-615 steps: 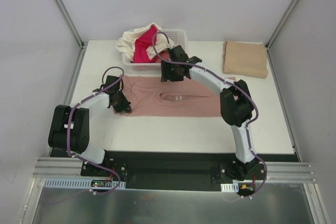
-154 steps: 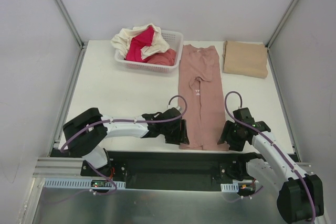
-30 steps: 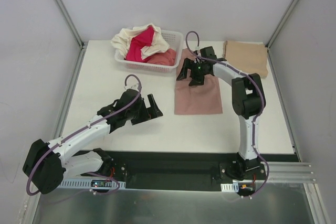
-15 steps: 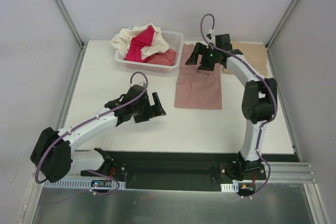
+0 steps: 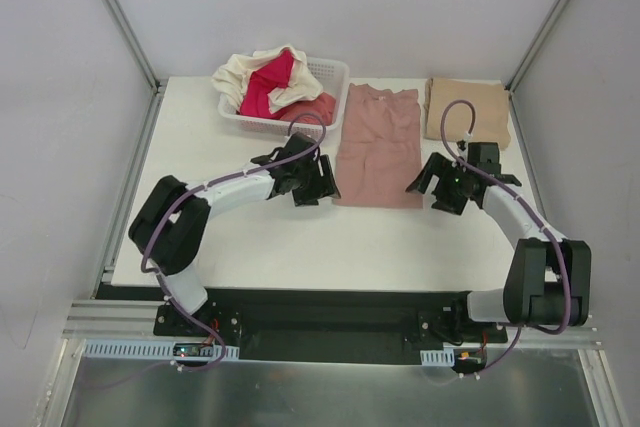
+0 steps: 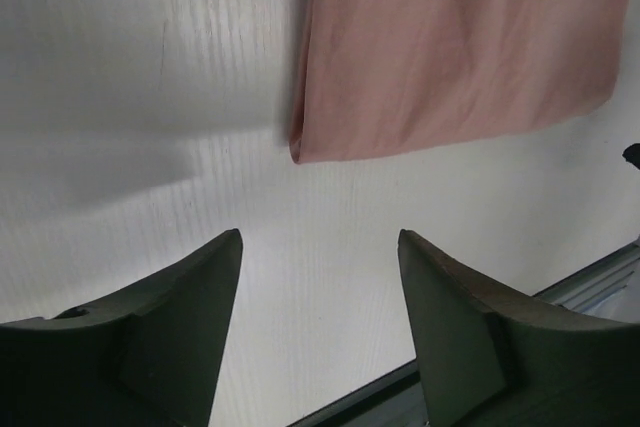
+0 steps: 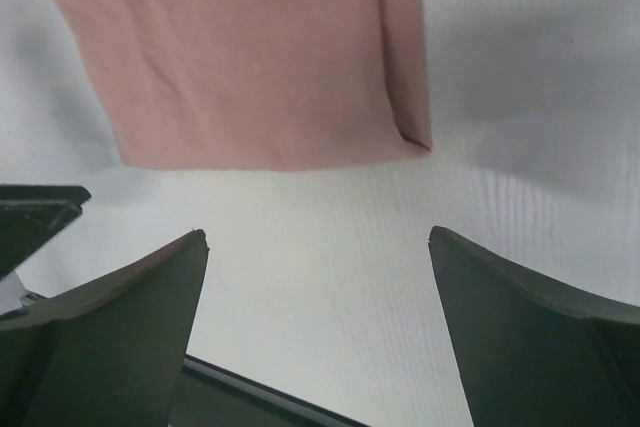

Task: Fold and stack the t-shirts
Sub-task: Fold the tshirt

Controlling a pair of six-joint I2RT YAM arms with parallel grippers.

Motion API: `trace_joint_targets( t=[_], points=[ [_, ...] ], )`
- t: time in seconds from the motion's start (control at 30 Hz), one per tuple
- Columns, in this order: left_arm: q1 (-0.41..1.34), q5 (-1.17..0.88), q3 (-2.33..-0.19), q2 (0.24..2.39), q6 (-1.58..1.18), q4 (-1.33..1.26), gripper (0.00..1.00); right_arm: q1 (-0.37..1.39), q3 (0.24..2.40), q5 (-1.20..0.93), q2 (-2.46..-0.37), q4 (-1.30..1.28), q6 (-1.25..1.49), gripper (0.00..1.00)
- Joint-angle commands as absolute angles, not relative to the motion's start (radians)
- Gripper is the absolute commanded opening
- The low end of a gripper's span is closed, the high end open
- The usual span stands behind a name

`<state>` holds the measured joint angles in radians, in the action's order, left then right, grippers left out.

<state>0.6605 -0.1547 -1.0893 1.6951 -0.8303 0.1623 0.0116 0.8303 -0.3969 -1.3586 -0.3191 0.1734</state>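
Two robot arms flank a dusty-pink t-shirt (image 5: 378, 147), folded narrow and lying flat on the white tabletop (image 5: 230, 222), its neckline at the end farthest from the arm bases. The left fingers (image 5: 322, 187) hang just off the shirt's near left corner, clear of the cloth. They stand apart with only bare tabletop between them and hold nothing. The right fingers (image 5: 420, 179) sit just off the shirt's near right corner, spread wide and likewise empty.

From the left wrist, that near corner shows as a rounded folded edge resting on the surface. From the right wrist, a narrow doubled strip runs along the shirt's right side down to its near corner.

To the right of the pink t-shirt, beside its far end, a tan t-shirt (image 5: 467, 112) lies folded into a neat rectangle, apart from the pink one. To the left of the pink t-shirt's far end stands a white lattice basket (image 5: 268, 126), its corner close to the shirt's edge. It is heaped with a cream shirt (image 5: 243, 74), a magenta shirt (image 5: 268, 89) and a coral shirt (image 5: 306, 107), all crumpled, the cream one spilling over the rim.
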Motion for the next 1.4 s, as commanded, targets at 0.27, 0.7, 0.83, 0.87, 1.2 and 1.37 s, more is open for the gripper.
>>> trace_joint_targets(
  t=[0.27,0.7,0.83,0.87,1.2,1.37],
  points=[
    [0.66,-0.175,-1.21,1.885,-0.848,0.126,0.46,-0.055,0.756,-0.373,-1.23,-0.388,0.153,0.97],
    [0.66,-0.252,-1.239,1.965,-0.85,0.089,0.0,-0.057,0.75,-0.305,-1.292,-0.399,0.172,0.99],
    [0.66,-0.244,-1.229,1.953,-0.836,0.075,0.0,-0.057,0.784,-0.285,-1.354,-0.397,0.172,0.96],
    [0.66,-0.242,-1.223,1.95,-0.833,0.072,0.0,-0.057,0.791,-0.281,-1.37,-0.396,0.17,0.93],
    [0.66,-0.221,-1.203,1.933,-0.81,0.054,0.0,-0.031,0.874,-0.316,-1.537,-0.345,0.195,0.75],
    [0.658,-0.218,-1.195,1.933,-0.798,0.043,0.0,-0.009,0.891,-0.318,-1.629,-0.338,0.201,0.6]
  ],
)
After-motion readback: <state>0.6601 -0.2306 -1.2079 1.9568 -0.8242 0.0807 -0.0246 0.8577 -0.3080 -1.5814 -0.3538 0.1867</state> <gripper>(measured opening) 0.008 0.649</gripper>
